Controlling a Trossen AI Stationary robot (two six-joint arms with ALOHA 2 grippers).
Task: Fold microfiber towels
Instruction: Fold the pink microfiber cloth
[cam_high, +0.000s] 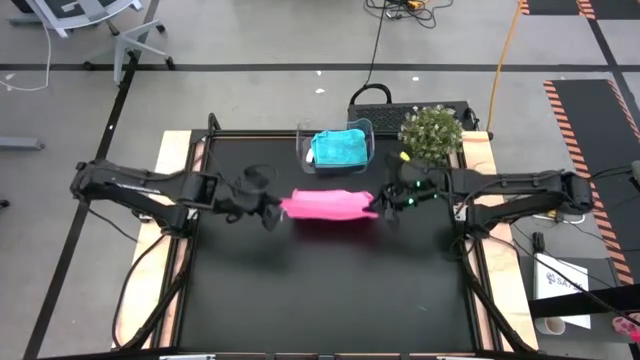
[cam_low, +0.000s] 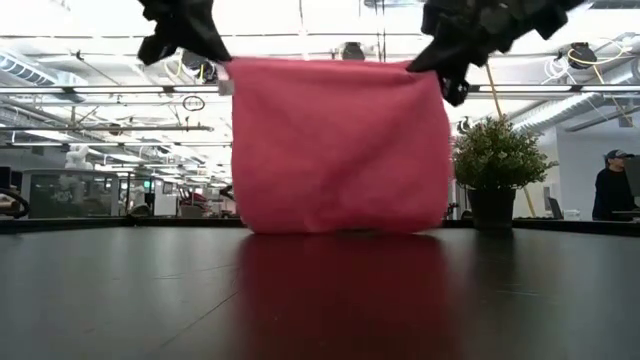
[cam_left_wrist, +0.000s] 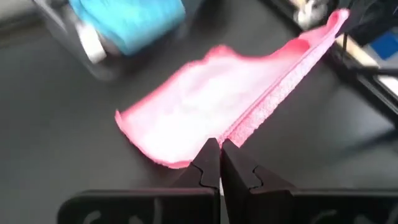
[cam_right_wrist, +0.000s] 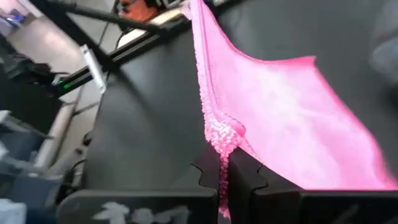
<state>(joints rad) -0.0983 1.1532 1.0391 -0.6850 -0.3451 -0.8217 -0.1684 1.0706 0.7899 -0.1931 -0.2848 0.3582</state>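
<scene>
Arms reach in level from the table's left and right edges and meet near its middle, toward the far edge. The left gripper (cam_high: 272, 213) and the right gripper (cam_high: 381, 208) each have jaws clamped on an upper corner of the pink towel (cam_high: 328, 206), which is stretched between them. From the low view the pink towel hangs as a flat sheet, its lower edge at or just above the table (cam_high: 330, 300). The high view shows the teal towel (cam_high: 338, 149) lying in the clear bin (cam_high: 302, 150) at the far edge, beside a potted plant (cam_high: 431, 131).
</scene>
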